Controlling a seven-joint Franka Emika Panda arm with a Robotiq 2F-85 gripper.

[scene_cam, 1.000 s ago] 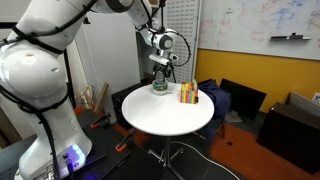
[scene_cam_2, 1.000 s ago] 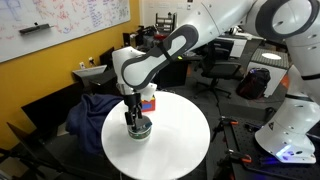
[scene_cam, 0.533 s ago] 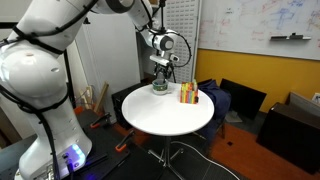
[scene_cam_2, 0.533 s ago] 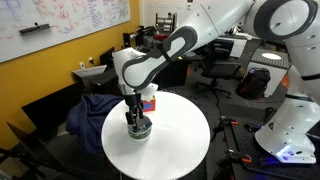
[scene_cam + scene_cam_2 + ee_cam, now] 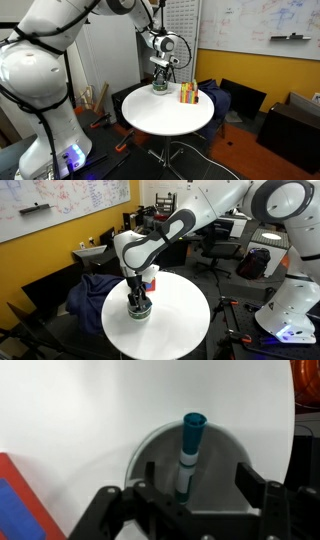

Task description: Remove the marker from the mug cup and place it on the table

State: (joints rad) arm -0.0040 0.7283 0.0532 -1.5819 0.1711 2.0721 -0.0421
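The mug cup (image 5: 195, 465) is a low round cup standing on the round white table (image 5: 80, 410). It also shows in both exterior views (image 5: 159, 88) (image 5: 140, 308). The marker (image 5: 187, 452), white with a teal cap, stands upright inside the cup. My gripper (image 5: 200, 495) is open, pointing straight down over the cup with one finger on each side of the marker. The fingers do not touch the marker. In the exterior views the gripper (image 5: 160, 72) (image 5: 134, 292) sits just above the cup.
A red-yellow-orange striped upright bundle (image 5: 188, 94) stands on the table beside the cup, also visible behind the arm (image 5: 148, 280). The table edge lies close to the cup (image 5: 292, 450). Office chairs and boxes surround the table.
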